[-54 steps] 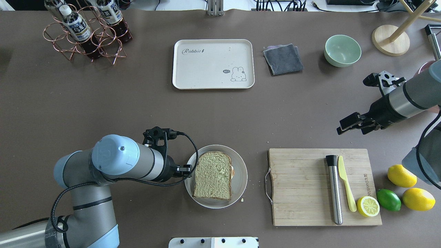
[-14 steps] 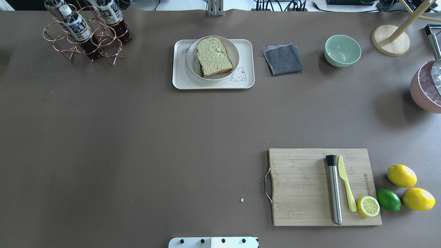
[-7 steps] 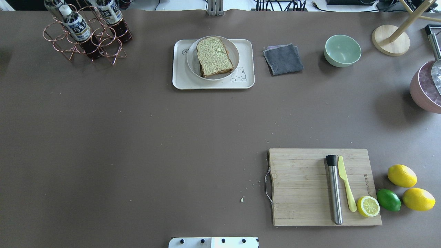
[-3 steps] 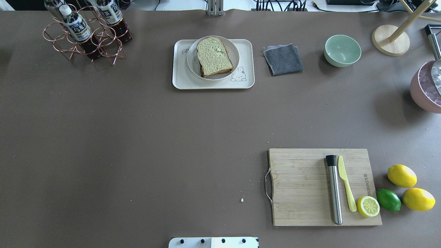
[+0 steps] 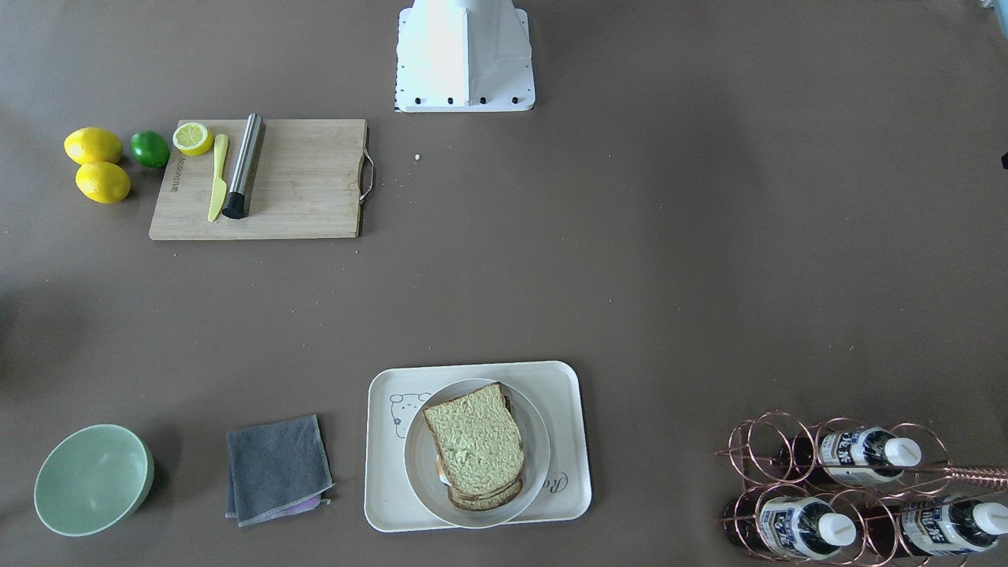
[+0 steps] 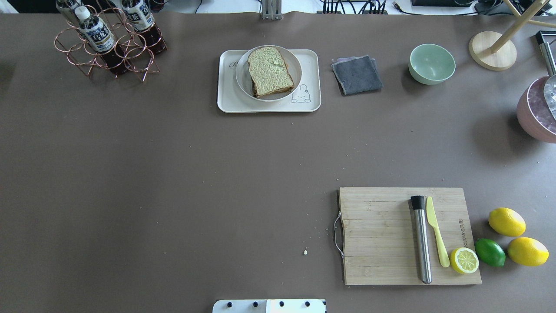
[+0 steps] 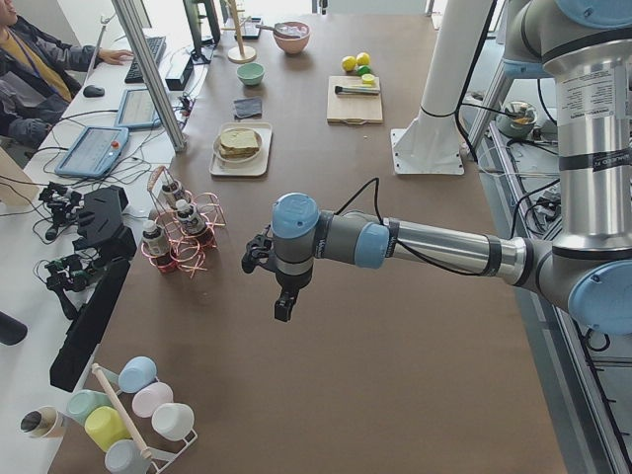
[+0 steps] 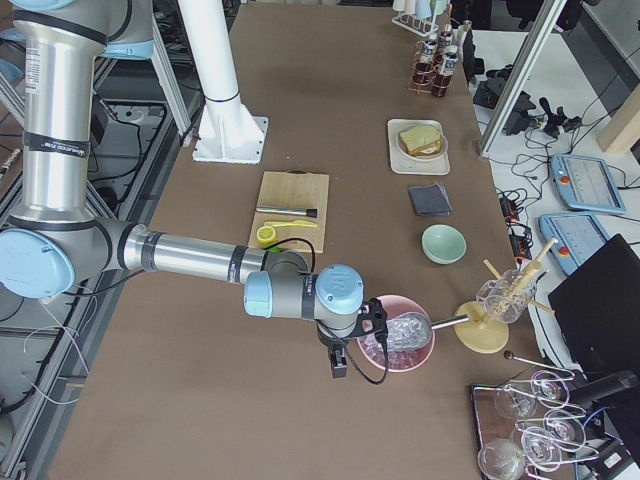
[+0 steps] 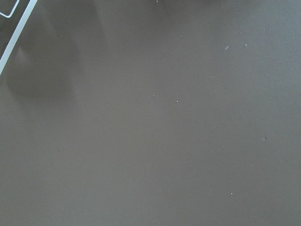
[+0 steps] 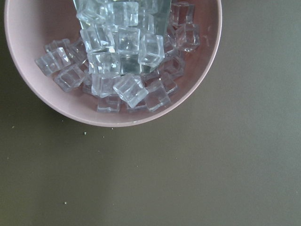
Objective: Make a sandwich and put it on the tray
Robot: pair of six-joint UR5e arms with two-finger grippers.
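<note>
Left end effector (image 7: 283, 308) hangs clear above the bare brown counter (image 6: 173, 174); spread or pressed together, I can't tell from here. Right end effector (image 8: 340, 364) hangs by the pink bowl (image 10: 197, 70) of ice cubes (image 10: 117, 52), its grip just as unreadable. An operator (image 7: 30, 69) sits at the desks alongside. Across the counter: bottles (image 6: 96, 34), the sandwich (image 6: 270, 71) on a white plate (image 6: 241, 78) on the tray (image 6: 228, 98), grey cloth (image 6: 357, 74), green bowl (image 6: 431, 64), cutting board (image 6: 378, 234).

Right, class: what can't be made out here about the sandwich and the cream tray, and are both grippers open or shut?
Green-faced bread sandwich: filling, overhead view, top slice covers it.
Cream rectangular tray: script, round white plate hides most.
Left gripper, right gripper: side views only, open or shut unclear.
</note>
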